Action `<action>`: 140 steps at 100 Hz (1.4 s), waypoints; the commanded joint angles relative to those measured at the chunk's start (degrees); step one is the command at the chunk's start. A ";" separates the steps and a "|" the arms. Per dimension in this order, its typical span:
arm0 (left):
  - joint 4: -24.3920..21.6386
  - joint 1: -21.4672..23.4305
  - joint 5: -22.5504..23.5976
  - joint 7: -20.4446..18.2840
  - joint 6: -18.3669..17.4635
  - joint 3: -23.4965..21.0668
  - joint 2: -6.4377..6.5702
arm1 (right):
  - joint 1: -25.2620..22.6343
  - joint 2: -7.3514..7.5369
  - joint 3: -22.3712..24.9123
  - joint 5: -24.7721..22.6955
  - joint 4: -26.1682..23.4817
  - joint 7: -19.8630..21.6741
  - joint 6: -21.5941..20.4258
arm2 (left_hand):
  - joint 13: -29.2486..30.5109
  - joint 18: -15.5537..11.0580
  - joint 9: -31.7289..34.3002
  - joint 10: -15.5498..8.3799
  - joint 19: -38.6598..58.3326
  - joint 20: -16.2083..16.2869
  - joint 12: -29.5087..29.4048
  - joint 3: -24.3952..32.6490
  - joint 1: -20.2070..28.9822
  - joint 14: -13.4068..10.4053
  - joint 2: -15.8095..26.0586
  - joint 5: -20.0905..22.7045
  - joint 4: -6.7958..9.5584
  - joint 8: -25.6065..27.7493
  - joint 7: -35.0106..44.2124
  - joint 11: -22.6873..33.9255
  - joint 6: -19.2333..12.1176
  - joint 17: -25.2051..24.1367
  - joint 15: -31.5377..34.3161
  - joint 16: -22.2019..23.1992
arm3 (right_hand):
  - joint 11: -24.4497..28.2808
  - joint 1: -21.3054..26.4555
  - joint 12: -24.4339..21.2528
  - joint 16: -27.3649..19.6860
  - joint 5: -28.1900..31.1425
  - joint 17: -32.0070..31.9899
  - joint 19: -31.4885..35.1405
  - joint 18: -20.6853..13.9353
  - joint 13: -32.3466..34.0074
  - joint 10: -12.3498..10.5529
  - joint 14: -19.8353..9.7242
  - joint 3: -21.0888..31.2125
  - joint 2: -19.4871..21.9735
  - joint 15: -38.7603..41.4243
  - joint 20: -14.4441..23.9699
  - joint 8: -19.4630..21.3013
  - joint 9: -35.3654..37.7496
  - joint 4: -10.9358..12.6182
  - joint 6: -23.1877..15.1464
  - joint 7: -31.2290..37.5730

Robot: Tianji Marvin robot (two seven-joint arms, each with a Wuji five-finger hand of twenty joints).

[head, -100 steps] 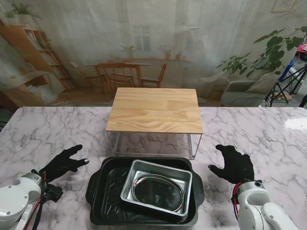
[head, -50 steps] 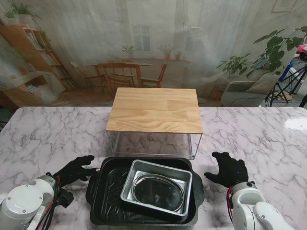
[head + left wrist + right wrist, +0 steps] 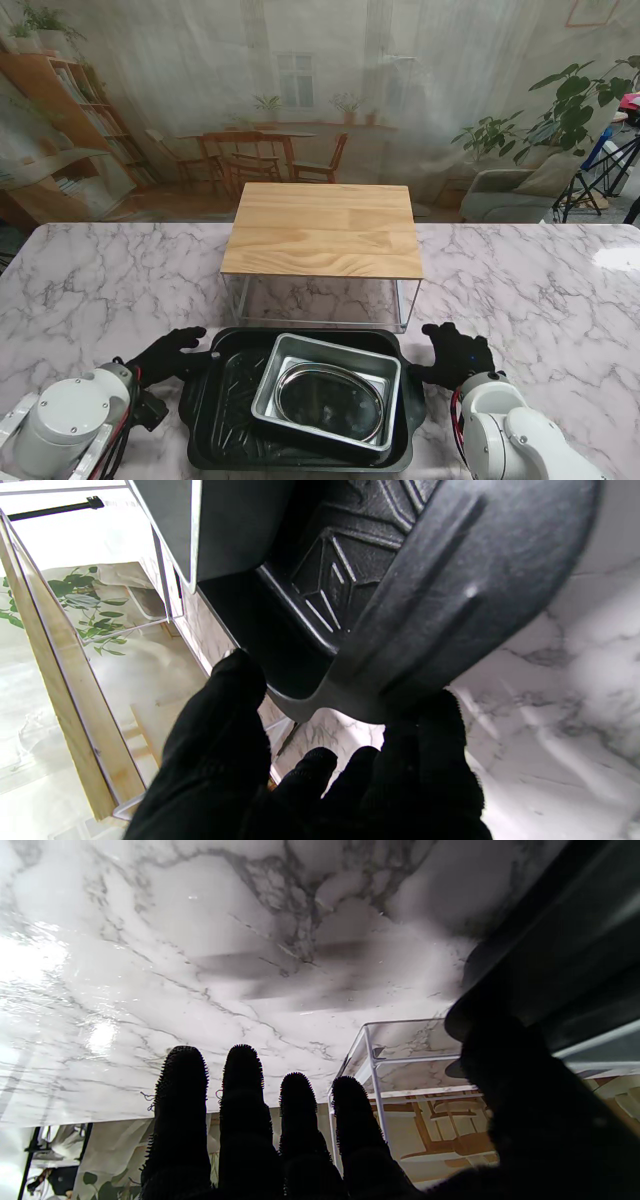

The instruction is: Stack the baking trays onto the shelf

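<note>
Trays (image 3: 300,405) sit nested on the worktop (image 3: 90,285), nearer to me than the shelf (image 3: 325,228). Left robot hand (image 3: 170,355) is open at the black handle; right robot hand (image 3: 455,352) is spread beside its end (you're set for a two-sided lift).

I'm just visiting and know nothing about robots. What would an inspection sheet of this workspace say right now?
Surface: white marble table, glossy with glare.
Job's things: black tray sits nearest me, holding the silver tray with an oval pan inside; wooden shelf stands just beyond, its top bare.
Clutter: nothing seen.
Hands: left hand at the black tray's left handle, thumb over the rim in the wrist view, not clearly gripping; right hand at the right end, fingers spread.
Cables: red and black wires at both wrists.
Surroundings: printed room backdrop; tripod at far right.
</note>
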 commanded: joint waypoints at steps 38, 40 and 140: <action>0.16 -1.34 -0.48 -2.49 2.02 2.35 0.21 | 1.46 0.70 -2.82 -1.46 -0.89 6.33 2.27 | 0.49 -3.33 0.90 -0.28 1.93 1.15 0.75 0.51 2.89 1.99 0.98 -0.63 1.13 -0.90 -0.83 -0.37 0.20 0.35 1.25 0.69 | -1.50 -4.94 -0.60 0.16 -0.25 -0.97 -0.52 -0.15 -1.28 0.24 -0.12 -9.69 1.47 1.31 0.17 2.07 -2.38 -1.81 2.36 -3.55; 0.10 -1.37 -0.52 -2.51 2.11 2.45 0.22 | 1.60 0.74 -3.02 -1.52 -0.94 6.62 2.31 | 0.49 -3.32 0.91 -0.22 1.92 1.15 0.75 0.51 2.93 1.99 0.99 -0.62 1.13 -0.90 -0.81 -0.37 0.26 0.33 1.25 0.70 | -1.48 -4.93 -0.58 0.17 -0.14 -0.91 -0.51 -0.12 -1.23 0.26 -0.12 -9.75 1.51 1.32 0.18 2.12 -2.30 -1.80 2.36 -3.55; -0.02 -3.14 4.76 -5.40 6.79 5.40 1.43 | 6.66 1.25 -9.36 0.23 1.45 8.83 8.33 | 3.61 -3.99 5.03 -1.19 3.05 1.37 1.22 9.16 6.52 0.23 1.21 0.32 2.73 0.68 0.07 0.51 -1.80 3.11 1.23 0.07 | 5.68 1.32 4.67 3.23 3.07 8.71 8.55 -2.25 5.22 2.48 1.38 -2.59 0.24 9.87 1.03 7.12 2.38 0.05 2.71 -0.16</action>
